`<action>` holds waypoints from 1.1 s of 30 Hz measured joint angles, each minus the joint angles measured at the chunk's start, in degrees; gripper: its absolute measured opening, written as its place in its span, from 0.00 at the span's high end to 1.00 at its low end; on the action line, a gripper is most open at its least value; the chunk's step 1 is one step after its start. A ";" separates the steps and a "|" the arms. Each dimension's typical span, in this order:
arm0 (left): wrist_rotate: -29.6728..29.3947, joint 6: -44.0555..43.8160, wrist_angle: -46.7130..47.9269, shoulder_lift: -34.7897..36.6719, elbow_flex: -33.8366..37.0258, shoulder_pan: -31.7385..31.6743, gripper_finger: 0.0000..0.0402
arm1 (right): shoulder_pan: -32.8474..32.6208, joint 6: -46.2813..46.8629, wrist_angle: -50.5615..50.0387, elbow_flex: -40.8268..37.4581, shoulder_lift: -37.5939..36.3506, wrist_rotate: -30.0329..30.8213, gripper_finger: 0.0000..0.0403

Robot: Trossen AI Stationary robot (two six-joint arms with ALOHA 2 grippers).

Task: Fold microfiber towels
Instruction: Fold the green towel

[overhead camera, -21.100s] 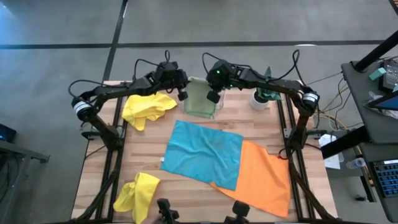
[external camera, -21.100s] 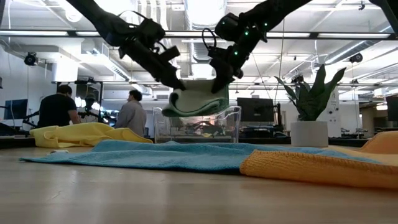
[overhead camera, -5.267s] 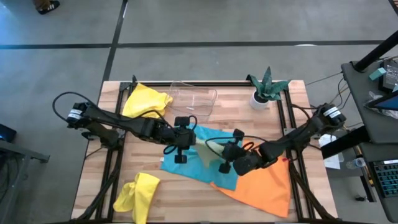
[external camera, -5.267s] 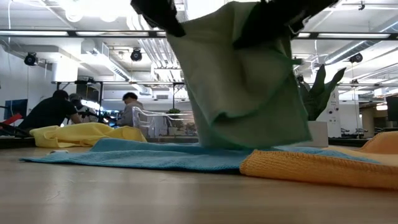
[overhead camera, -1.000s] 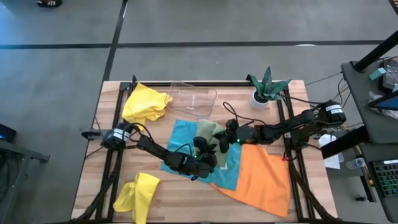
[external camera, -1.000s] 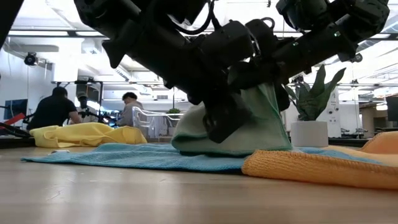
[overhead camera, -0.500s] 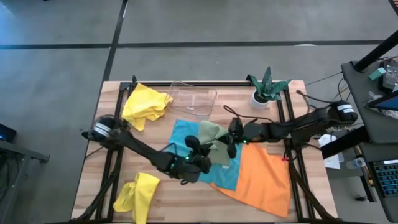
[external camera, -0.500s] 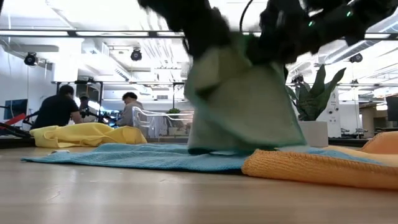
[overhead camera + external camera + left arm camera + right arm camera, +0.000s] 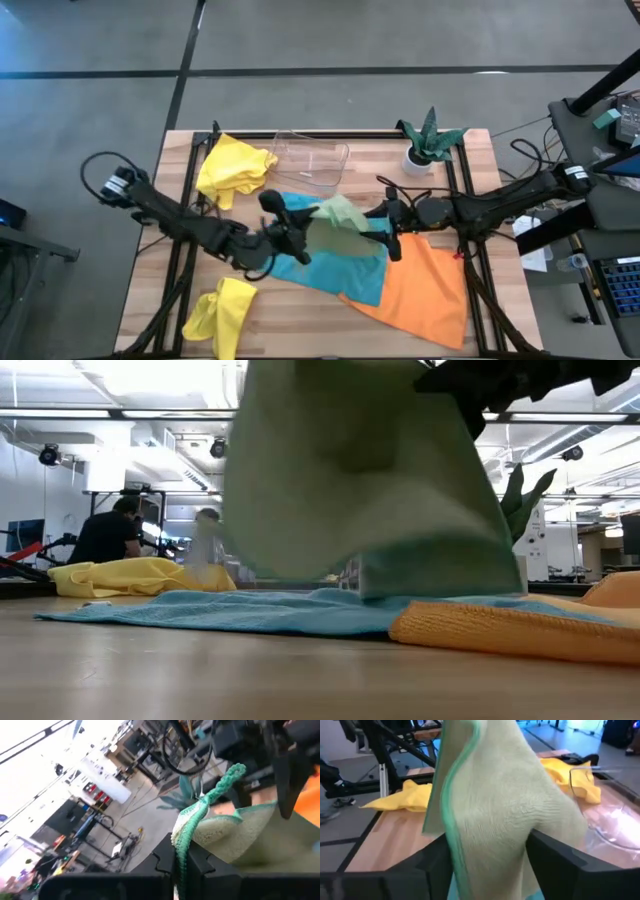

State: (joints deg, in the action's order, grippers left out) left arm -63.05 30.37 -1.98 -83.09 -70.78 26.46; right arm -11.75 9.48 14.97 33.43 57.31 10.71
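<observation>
Far left, high view: 2 yellow towels, 1 bunched upper left (image 9: 236,166), 1 bunched lower left (image 9: 220,312). Left gripper (image 9: 283,238) left of centre, clenched on edge of sage green towel (image 9: 336,231); left wrist view shows towel's teal hem pinched between closed fingers. Green towel held up mid-frame, above turquoise towel (image 9: 318,270) lying flat on table (image 9: 160,265). Right gripper (image 9: 385,235) at towel's right side, fingers spread wide; grip on cloth cannot tell. Orange towel (image 9: 420,290) flat, lower right, overlapping turquoise.
</observation>
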 joint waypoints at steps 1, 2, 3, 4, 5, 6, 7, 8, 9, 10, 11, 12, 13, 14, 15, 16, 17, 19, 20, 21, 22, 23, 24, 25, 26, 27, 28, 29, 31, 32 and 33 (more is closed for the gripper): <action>0.31 0.28 0.02 0.97 0.00 0.00 1.00 | -0.01 -0.42 -0.18 0.00 -0.02 0.41 0.42; 0.91 0.33 0.00 1.88 0.00 0.00 1.00 | -0.08 -0.70 -0.22 0.00 0.22 1.14 0.41; 1.57 0.32 -0.02 2.67 0.00 0.00 1.00 | -0.11 -1.11 -0.23 0.00 0.68 1.76 0.40; 2.44 0.34 -0.02 3.40 0.00 0.00 1.00 | -0.11 -1.31 -0.67 0.00 1.06 2.50 0.40; 3.01 0.36 0.00 4.04 0.00 0.00 1.00 | -0.11 -1.65 -1.14 0.00 1.70 3.16 0.40; 3.16 0.37 -0.01 4.52 0.00 0.00 1.00 | -0.11 -1.71 -1.19 -0.02 2.57 3.84 0.40; 3.39 0.46 -0.02 5.01 0.00 0.00 1.00 | -0.11 -1.68 -1.25 -0.02 3.30 4.46 0.40; 3.43 0.55 0.00 5.40 0.00 0.00 1.00 | -0.11 -1.62 -1.35 -0.02 4.15 4.85 0.40; 3.43 0.57 -0.05 5.61 0.02 -0.01 1.00 | -0.11 -1.57 -0.93 -0.02 5.07 4.97 0.40; 3.45 0.61 -0.09 5.82 0.02 -0.09 1.00 | -0.12 -1.39 -0.17 -0.02 6.03 5.07 0.40; 3.47 0.80 -0.02 5.92 0.02 -0.11 1.00 | -0.14 -1.01 0.14 0.12 6.83 5.21 0.40; 3.48 1.45 -0.02 5.99 0.02 -0.13 1.00 | -0.28 -0.60 -0.11 0.53 7.60 5.23 0.40; 3.46 1.90 -0.02 5.99 0.02 -0.13 1.00 | -0.56 -0.52 -0.09 1.31 8.47 5.35 0.40; 3.47 2.29 -0.04 5.99 0.02 -0.16 1.00 | -0.89 -0.53 0.21 2.21 9.26 5.43 0.40; 3.46 2.68 -0.04 5.99 0.02 -0.22 1.00 | -1.34 -0.62 0.38 3.18 10.03 5.47 0.40; 3.45 2.99 -0.03 5.99 0.02 -0.24 1.00 | -1.88 -0.97 0.33 4.22 10.91 5.45 0.39; 3.45 3.04 -0.02 5.99 0.02 -0.25 1.00 | -2.46 -1.47 0.32 5.42 11.88 5.45 0.39; 3.43 3.04 -0.02 5.99 0.00 -0.37 1.00 | -3.85 -3.01 -0.07 7.62 13.99 5.47 0.39; 3.43 3.04 -0.06 5.99 0.00 -0.45 1.00 | -4.66 -3.57 -0.80 8.86 15.10 5.85 0.39; 3.41 3.04 -0.04 5.99 0.00 -0.50 1.00 | -5.41 -4.13 -1.94 10.23 16.00 6.13 0.39; 3.36 3.04 -0.04 5.99 0.00 -0.52 1.00 | -6.24 -4.39 -3.13 11.63 16.82 6.61 0.39; 3.35 3.04 -0.03 5.99 0.00 -0.59 1.00 | -7.11 -4.38 -4.80 12.96 17.58 7.57 0.39; 3.28 3.06 -0.04 5.99 0.00 -0.59 1.00 | -8.14 -4.05 -6.53 14.34 18.34 8.94 0.39; 3.19 3.06 -0.02 5.99 0.00 -0.59 1.00 | -9.23 -3.40 -7.92 15.57 19.13 10.75 0.39; 3.15 3.06 -0.02 5.99 0.00 -0.59 1.00 | -10.41 -3.10 -8.98 16.56 20.02 12.89 0.39; 3.13 3.06 -0.02 5.99 0.00 -0.59 1.00 | -11.75 -3.08 -9.99 17.47 21.11 15.28 0.39; 3.13 3.06 -0.02 5.99 0.00 -0.59 1.00 | -13.05 -3.07 -10.57 18.40 22.29 17.97 0.39; 3.13 3.06 -0.02 5.99 0.00 -0.59 1.00 | -14.36 -2.80 -10.52 19.22 23.52 21.07 0.39; 3.13 3.06 -0.02 5.99 0.00 -0.61 1.00 | -16.68 -1.45 -10.48 20.59 26.11 27.30 0.39; 3.13 3.06 -0.04 5.99 0.00 -0.61 1.00 | -17.57 -0.37 -10.40 21.51 27.67 30.43 0.39; 3.15 3.07 -0.03 5.99 0.00 -0.61 1.00 | -18.30 0.49 -10.18 22.38 29.26 33.12 0.39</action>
State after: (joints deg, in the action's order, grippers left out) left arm -59.90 33.43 -2.00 -77.10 -70.78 25.85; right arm -30.05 9.97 4.79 55.81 86.57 43.83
